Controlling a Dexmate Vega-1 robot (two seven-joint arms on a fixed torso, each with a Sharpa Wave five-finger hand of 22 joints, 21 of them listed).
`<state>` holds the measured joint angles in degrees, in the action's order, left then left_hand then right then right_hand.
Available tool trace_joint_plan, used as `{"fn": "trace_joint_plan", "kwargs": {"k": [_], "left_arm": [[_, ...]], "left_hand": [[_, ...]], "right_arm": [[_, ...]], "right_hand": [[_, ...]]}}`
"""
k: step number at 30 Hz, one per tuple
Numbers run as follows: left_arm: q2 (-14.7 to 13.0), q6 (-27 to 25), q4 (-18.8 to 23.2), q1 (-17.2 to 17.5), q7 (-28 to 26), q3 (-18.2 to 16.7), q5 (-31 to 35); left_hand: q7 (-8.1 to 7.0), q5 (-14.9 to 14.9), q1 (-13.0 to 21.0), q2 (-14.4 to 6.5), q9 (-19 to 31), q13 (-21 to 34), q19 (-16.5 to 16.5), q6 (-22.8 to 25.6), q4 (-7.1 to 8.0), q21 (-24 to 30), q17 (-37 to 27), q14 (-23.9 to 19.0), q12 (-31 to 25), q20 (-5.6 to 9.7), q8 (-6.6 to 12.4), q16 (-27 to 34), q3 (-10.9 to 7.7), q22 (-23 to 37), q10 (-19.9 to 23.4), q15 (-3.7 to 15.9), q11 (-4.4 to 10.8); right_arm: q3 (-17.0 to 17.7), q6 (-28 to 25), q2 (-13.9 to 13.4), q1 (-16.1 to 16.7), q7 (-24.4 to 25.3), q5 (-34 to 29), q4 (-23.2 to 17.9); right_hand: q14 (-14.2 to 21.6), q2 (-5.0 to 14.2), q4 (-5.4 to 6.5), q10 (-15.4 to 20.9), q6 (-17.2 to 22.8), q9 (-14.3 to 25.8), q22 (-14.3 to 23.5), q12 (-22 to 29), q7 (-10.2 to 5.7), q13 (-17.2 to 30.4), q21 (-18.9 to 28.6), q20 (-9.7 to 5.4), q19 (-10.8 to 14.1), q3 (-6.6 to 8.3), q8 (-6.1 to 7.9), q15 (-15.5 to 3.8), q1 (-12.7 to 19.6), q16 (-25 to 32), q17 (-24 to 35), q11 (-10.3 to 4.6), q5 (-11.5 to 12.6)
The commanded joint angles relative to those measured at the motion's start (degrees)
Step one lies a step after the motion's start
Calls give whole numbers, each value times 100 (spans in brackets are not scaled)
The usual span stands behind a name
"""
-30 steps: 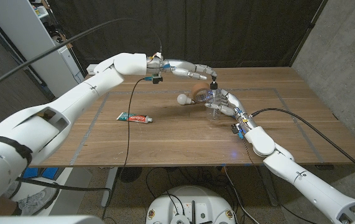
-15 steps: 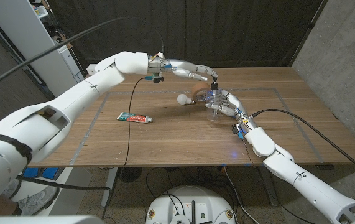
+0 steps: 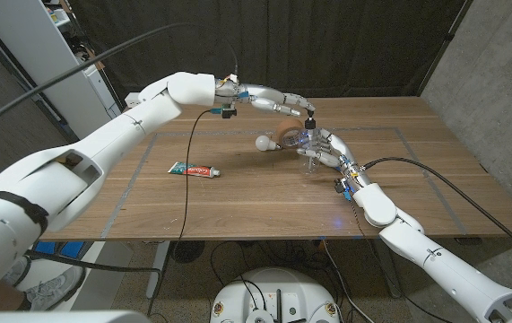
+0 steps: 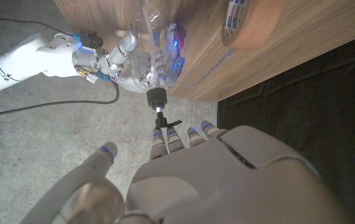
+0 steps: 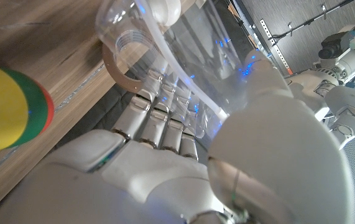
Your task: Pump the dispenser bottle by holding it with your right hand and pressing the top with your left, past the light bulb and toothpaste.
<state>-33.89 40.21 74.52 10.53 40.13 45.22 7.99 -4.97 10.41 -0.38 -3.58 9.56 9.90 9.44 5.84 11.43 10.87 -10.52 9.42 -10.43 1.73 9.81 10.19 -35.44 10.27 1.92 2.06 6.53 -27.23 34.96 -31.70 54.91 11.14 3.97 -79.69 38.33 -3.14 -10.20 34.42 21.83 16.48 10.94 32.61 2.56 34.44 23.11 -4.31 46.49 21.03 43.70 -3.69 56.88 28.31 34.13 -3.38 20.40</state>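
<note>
Fingers (image 5: 165, 118) of the right hand (image 3: 327, 154) are wrapped around the clear dispenser bottle (image 3: 309, 148), thumb on one side and the rest on the other, so the bottle is firmly gripped and stands upright on the wooden surface (image 3: 256, 202) right of centre. In the right wrist view the transparent body and its inner tube lie directly against that hand's palm. A multi-coloured object (image 5: 9, 109) sits close beside it on the wood; what it is cannot be told.

Nearer the robot and to its left lies the toothpaste (image 3: 193, 170), flat and well apart from the bottle. Further out, just beside the bottle on its left, sits the light bulb (image 3: 264, 144), with a roll of tape (image 3: 288, 138) between them.

Beyond those, the left hand (image 3: 278, 102) reaches across from the far side with its fingers (image 4: 165, 138) extended and apart, holding nothing. Their tips sit at the black pump head (image 4: 158, 102); the left wrist view shows them just short of or barely touching the nozzle top, and actual contact cannot be confirmed.

By my reading, the holding step is done and the pressing step is starting. Next comes a straight downward push on the pump head, kept centred so the fingertips do not slide off, while the right hand steadies the bottle against tipping.
</note>
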Motion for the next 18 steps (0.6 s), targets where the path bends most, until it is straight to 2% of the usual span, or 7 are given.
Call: {"fn": "trace_joint_plan", "kwargs": {"k": [1,18], "left_arm": [[44,-92,-35,-83,207,123,6],[118,-207,-89,-111,294,196,-24]], "left_hand": [[25,55,-61,-683,25,-7,67,49,-8,28,-8,290,-31,611,29,27,28,10,-25,363,-9],[47,60,-61,-683,26,-6,108,-35,-9,31,-6,313,-12,613,14,29,77,10,-100,386,-26]], "right_arm": [[15,-47,4,-4,2,65,-15],[3,55,125,-113,22,124,164]], "right_hand": [[84,580,95,445,424,16,-1,44,-355,32,46,-309,113,132,69,-789,463,14,10,-369,26],[210,617,84,545,501,15,4,75,-353,89,103,-337,138,157,136,-798,501,-10,26,-381,27]]}}
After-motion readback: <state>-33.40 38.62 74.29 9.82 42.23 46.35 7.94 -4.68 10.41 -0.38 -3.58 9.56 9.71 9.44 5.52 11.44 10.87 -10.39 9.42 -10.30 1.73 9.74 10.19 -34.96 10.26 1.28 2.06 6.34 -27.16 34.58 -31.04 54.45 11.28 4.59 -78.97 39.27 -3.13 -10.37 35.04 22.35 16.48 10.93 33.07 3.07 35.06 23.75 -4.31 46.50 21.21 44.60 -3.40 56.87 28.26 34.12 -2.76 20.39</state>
